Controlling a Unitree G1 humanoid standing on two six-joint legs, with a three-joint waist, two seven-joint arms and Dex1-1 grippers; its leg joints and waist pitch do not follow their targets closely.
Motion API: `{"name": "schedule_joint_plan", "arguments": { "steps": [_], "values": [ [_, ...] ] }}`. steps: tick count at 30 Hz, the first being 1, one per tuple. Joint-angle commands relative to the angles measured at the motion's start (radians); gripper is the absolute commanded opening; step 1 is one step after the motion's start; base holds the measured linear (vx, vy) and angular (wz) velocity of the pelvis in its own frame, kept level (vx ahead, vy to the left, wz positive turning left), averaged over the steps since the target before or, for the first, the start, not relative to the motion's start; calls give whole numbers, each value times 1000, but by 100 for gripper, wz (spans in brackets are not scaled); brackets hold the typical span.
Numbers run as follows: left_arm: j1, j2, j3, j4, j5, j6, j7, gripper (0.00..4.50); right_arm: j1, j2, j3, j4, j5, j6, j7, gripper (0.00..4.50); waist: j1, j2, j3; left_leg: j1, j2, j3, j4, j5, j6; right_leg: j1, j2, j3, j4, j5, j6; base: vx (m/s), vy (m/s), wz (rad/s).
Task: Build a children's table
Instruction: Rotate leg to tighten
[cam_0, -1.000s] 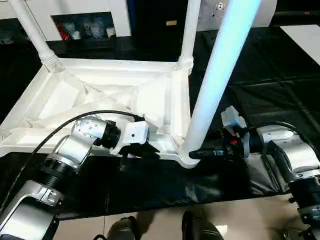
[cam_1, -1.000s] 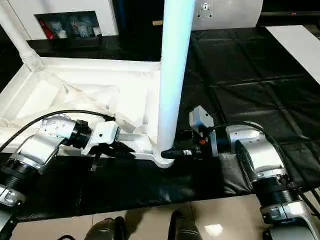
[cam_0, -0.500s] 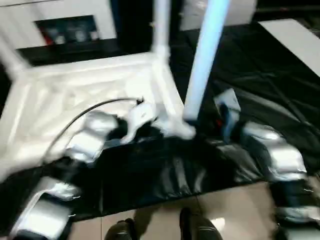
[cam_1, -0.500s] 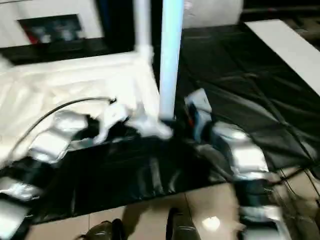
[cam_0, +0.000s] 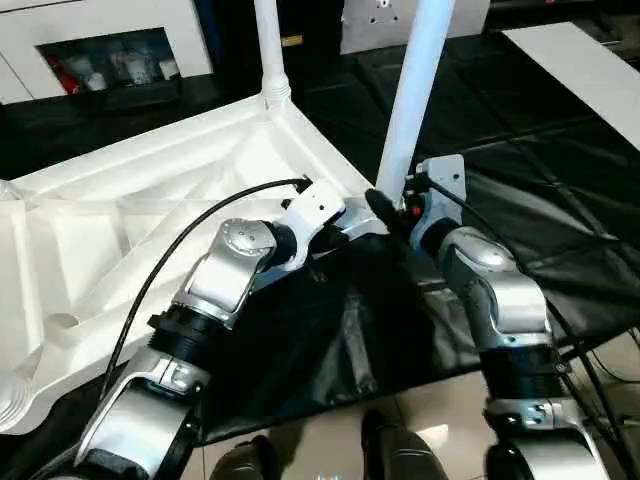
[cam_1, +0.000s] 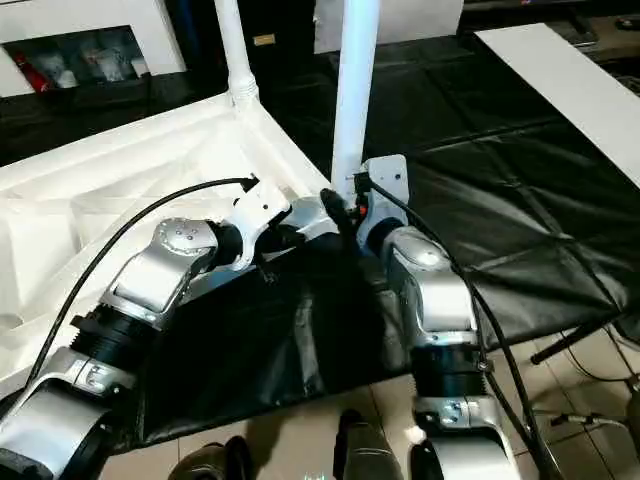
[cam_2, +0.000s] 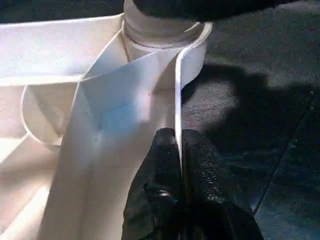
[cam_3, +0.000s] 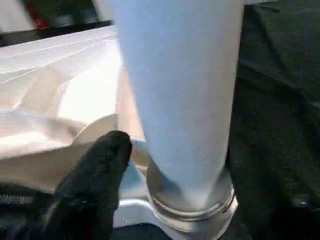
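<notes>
In the left eye view the children's table (cam_0: 150, 215) lies upside down on the black sheet (cam_0: 330, 350), ribbed underside up, its near leg (cam_0: 415, 90) and far leg (cam_0: 268, 45) standing upright, long axes vertical.

The left wrist view shows the left gripper (cam_2: 179, 150) clenched on the top's thin rim beside the corner socket (cam_2: 165, 35).

In the right wrist view, the right gripper (cam_3: 165, 165) straddles the near leg's base; whether its fingers (cam_3: 95, 170) press it cannot be told.
</notes>
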Motion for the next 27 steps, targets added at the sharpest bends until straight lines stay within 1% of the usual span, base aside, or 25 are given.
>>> {"name": "schedule_joint_plan", "arguments": {
  "steps": [1,2,3,4,5,6,7,8,9,12,13,14,15,16,17,18,19,20,21,22,23,24,25,26,27],
  "values": [
    [-12,17,7,-22,-1,-31,0,0,24,2,75,-11,37,8,96,355,8,-9,-90,10,29,-12,-60,-220,134,76,-45,37,-45,-330,-185,0,0,0],
    [-6,37,1,-19,-3,-65,-31,0,30,-27,72,-13,40,-3,131,357,10,-8,-91,7,28,-11,-58,-205,143,78,-47,38,-42,-321,-194,0,0,0],
    [-1,50,-3,-17,-5,-88,-56,0,34,-49,69,-14,41,-13,157,363,8,-11,-94,5,25,-10,-54,-194,149,81,-46,40,-38,-313,-198,0,0,0],
    [7,74,-9,-14,-6,-114,-89,0,39,-87,68,-13,46,-34,209,375,11,-12,-95,3,25,-12,-53,-186,153,85,-47,39,-38,-313,-196,47,-57,3],
    [20,108,-22,-11,-11,-183,-150,0,42,-142,71,-10,48,-56,280,390,12,-11,-96,1,23,-11,-50,-173,162,84,-46,41,-34,-303,-198,0,0,0],
    [20,108,-22,-11,-11,-183,-150,0,42,-142,71,-10,48,-56,280,390,13,-12,-97,-1,22,-11,-48,-167,167,85,-46,41,-34,-301,-198,0,0,0],
    [27,126,-31,-12,-14,-198,-184,0,42,-174,78,-7,49,-74,327,390,17,-10,-99,2,23,-10,-47,-151,172,85,-45,42,-31,-286,-202,0,0,0],
    [40,155,-46,-13,-31,-267,-254,0,41,-225,92,2,54,-107,409,390,17,-8,-97,0,24,-9,-46,-145,178,82,-44,40,-32,-292,-205,0,0,0],
    [42,161,-49,-14,-35,-271,-268,0,40,-235,94,4,56,-114,428,390,21,-7,-98,0,27,-10,-46,-143,176,84,-44,39,-31,-302,-200,0,0,0],
    [56,205,-80,-18,-53,-331,-374,0,40,-299,117,22,69,-165,553,390,35,-5,-95,6,33,-9,-48,-148,168,78,-42,40,-32,-319,-203,0,0,0],
    [57,206,-81,-18,-54,-334,-379,0,40,-302,119,23,70,-167,559,390,39,-4,-95,8,35,-9,-49,-154,164,77,-42,39,-32,-326,-203,0,0,0],
    [59,214,-86,-18,-60,-346,-402,0,40,-315,126,27,73,-178,588,390,46,-3,-94,13,40,-7,-51,-165,152,73,-40,41,-30,-331,-210,0,0,0],
    [60,219,-88,-18,-66,-355,-420,0,40,-326,132,30,76,-187,611,390,53,-2,-94,16,43,-6,-52,-171,143,71,-40,42,-30,-332,-214,0,0,0],
    [62,228,-94,-19,-77,-371,-454,0,40,-343,140,35,90,-196,656,390,55,-3,-93,16,43,-7,-53,-177,139,71,-40,42,-31,-336,-214,0,0,0],
    [62,243,-103,-20,-89,-398,-503,0,40,-366,149,42,110,-209,724,390,62,-4,-95,18,44,-6,-53,-189,137,73,-41,43,-30,-339,-214,0,0,0],
    [63,250,-106,-21,-94,-409,-523,0,40,-376,155,44,118,-210,754,390,65,-7,-94,16,45,-6,-54,-191,137,73,-40,44,-28,-333,-218,0,0,0],
    [63,250,-106,-21,-94,-409,-523,0,40,-376,155,44,118,-210,754,390,67,-6,-95,17,46,-5,-54,-190,136,73,-40,46,-26,-329,-219,0,0,0],
    [63,255,-109,-22,-98,-417,-541,0,42,-386,163,44,122,-213,781,364,69,-5,-95,18,47,-5,-55,-190,134,71,-41,47,-26,-326,-223,0,0,0],
    [63,263,-114,-21,-105,-432,-568,0,45,-403,177,47,125,-225,826,364,73,-5,-96,17,46,-5,-54,-194,133,72,-42,47,-27,-334,-222,0,0,0],
    [63,263,-114,-21,-105,-432,-568,0,45,-403,177,47,125,-225,826,355,75,-6,-95,18,47,-4,-54,-196,131,71,-43,47,-27,-338,-219,0,0,0],
    [63,274,-121,-23,-114,-442,-602,0,50,-416,191,46,132,-238,878,355,79,-10,-96,19,46,-3,-54,-193,129,71,-44,49,-27,-342,-219,0,0,0],
    [62,277,-122,-24,-118,-444,-611,0,50,-417,191,45,138,-237,888,342,81,-9,-95,18,46,-3,-54,-195,129,71,-45,49,-28,-352,-216,0,0,0],
    [62,278,-122,-24,-120,-445,-617,0,50,-417,191,45,140,-237,894,327,83,-9,-96,18,46,-3,-54,-191,128,72,-45,49,-27,-350,-216,0,0,0],
    [62,282,-123,-28,-127,-445,-632,0,47,-419,192,45,154,-233,910,317,83,-13,-97,16,45,-3,-54,-183,128,73,-44,49,-26,-346,-216,0,0,0],
    [62,285,-125,-30,-131,-447,-644,0,44,-422,192,46,165,-229,924,314,84,-12,-97,16,45,-4,-53,-182,128,72,-44,49,-25,-349,-215,0,0,0]
  ]
}}
